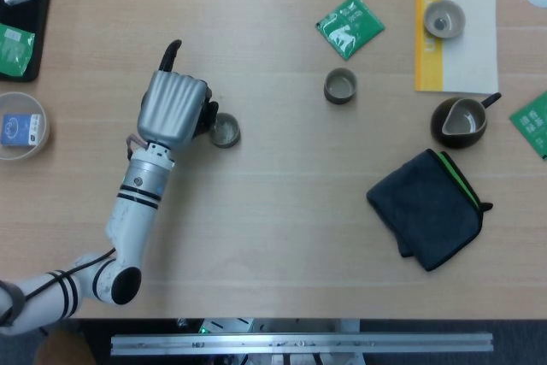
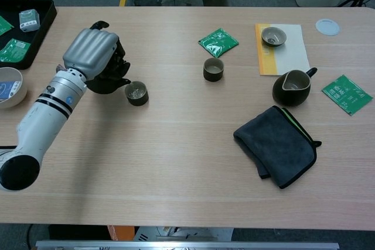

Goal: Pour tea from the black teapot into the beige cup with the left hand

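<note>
My left hand (image 1: 172, 109) grips the black teapot (image 2: 110, 79) from above and hides most of it. The pot's black handle (image 1: 171, 54) sticks out past the hand on the far side. Just right of the hand stands a small dark cup with a beige inside (image 1: 226, 130); the chest view shows this cup (image 2: 137, 93) with the pot's spout close to its left rim. The pot looks tilted towards the cup. There is liquid in the cup. My right hand appears in neither view.
A second dark cup (image 1: 340, 86) stands mid-table below a green tea packet (image 1: 349, 26). A beige cup (image 1: 444, 19) sits on a yellow-and-white mat, with a dark pitcher (image 1: 461, 120) and a folded dark cloth (image 1: 427, 207) at the right. A bowl (image 1: 21, 126) and a black tray (image 1: 21, 14) lie at the left.
</note>
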